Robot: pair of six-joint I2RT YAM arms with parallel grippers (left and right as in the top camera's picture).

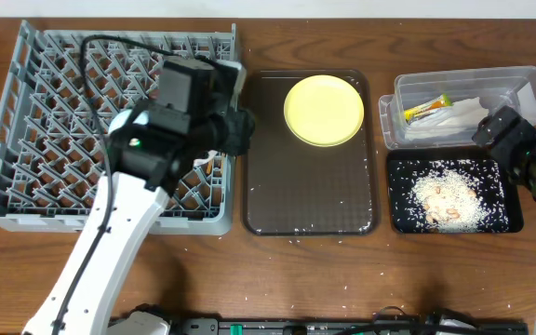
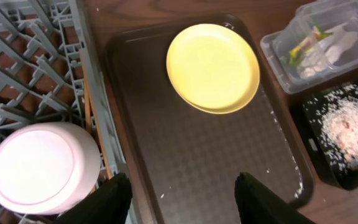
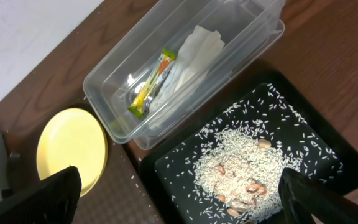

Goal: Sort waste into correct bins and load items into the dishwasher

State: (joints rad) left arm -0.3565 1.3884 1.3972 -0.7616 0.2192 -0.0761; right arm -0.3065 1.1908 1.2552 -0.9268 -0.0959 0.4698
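**Showing both claws open and empty over a part-sorted surface**

Left claw [image 2: 182,199]: jaws half open, gripping nothing, hovering at the seam between the grey dish rack [image 1: 26,140] and the dark brown serving tray [image 1: 310,200]. A white bowl [image 2: 42,165] sits upside down in the rack just inside its right wall; a thin wooden strip, apparently the chopsticks [image 2: 91,118], runs along that wall. The pale-yellow plate [image 1: 324,110] lies flat at the far end of the serving tray.

Right claw [image 3: 182,199]: fingers [image 3: 42,199] parted wide, holding nothing, above the black tray [image 1: 398,200], which carries the rice scraps [image 1: 449,200] in a loose heap. The clear tub [image 1: 519,84] touches the black tray's far edge and contains the wrapper [image 3: 151,84] and the napkin [image 3: 191,56], lying side by side. Stray grains dot the wooden surface [image 1: 249,279] near the trays.
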